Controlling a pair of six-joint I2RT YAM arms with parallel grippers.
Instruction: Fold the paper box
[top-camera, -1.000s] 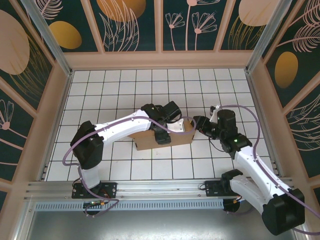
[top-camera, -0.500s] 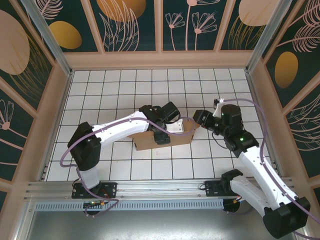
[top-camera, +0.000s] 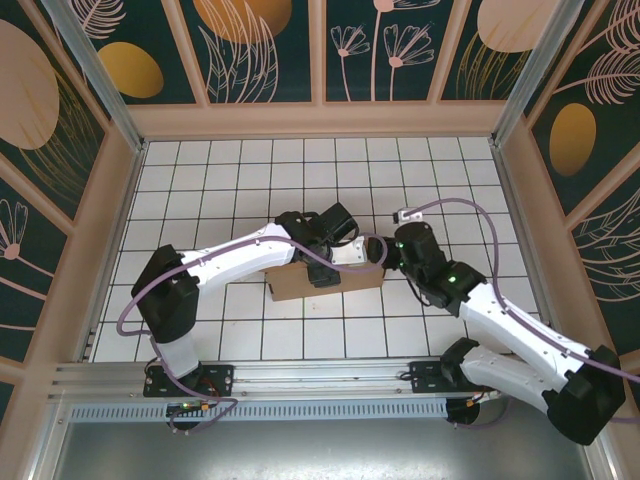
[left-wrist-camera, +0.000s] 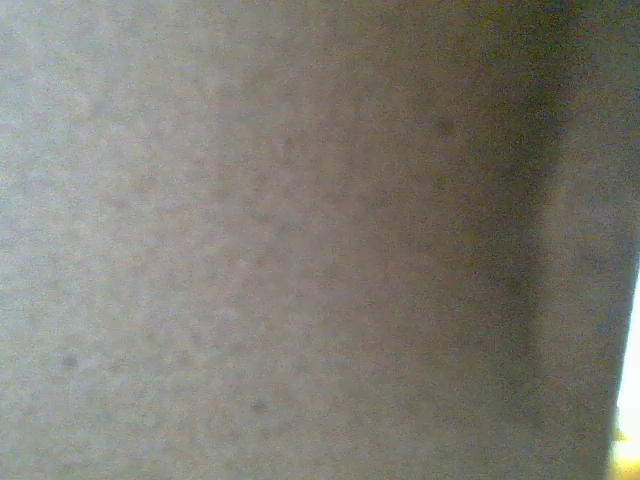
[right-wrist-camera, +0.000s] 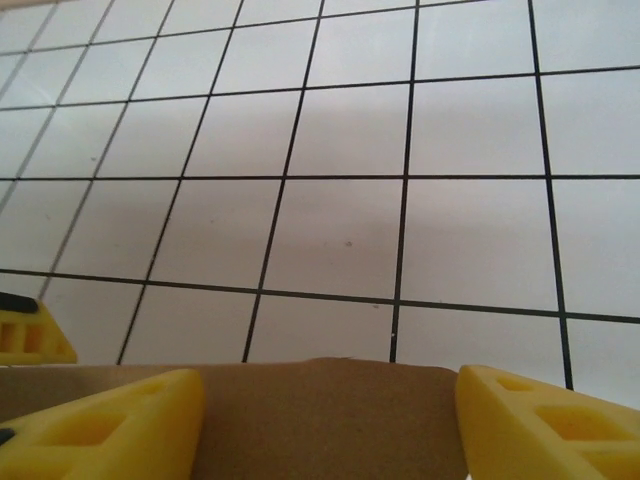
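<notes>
**Box at mid-frame, right fingers spread around its edge**

In the top view the box (top-camera: 298, 284) sits on the tiled table (top-camera: 250, 180) just below centre, its long brown wall facing the bottom of the frame. The left gripper (top-camera: 322, 268) is down over the box's middle. Its wrist view is a blur of brown cardboard pressed close to the lens, so I cannot tell how its fingers stand.

The right gripper (top-camera: 388, 252) meets the box's right end. In the right wrist view its yellow fingers (right-wrist-camera: 100, 425) sit wide apart at the lower corners, with a cardboard edge lying in the gap along the bottom. Whether the pads touch it is unclear. Another yellow tip (right-wrist-camera: 25, 338) shows at the left edge.
</notes>
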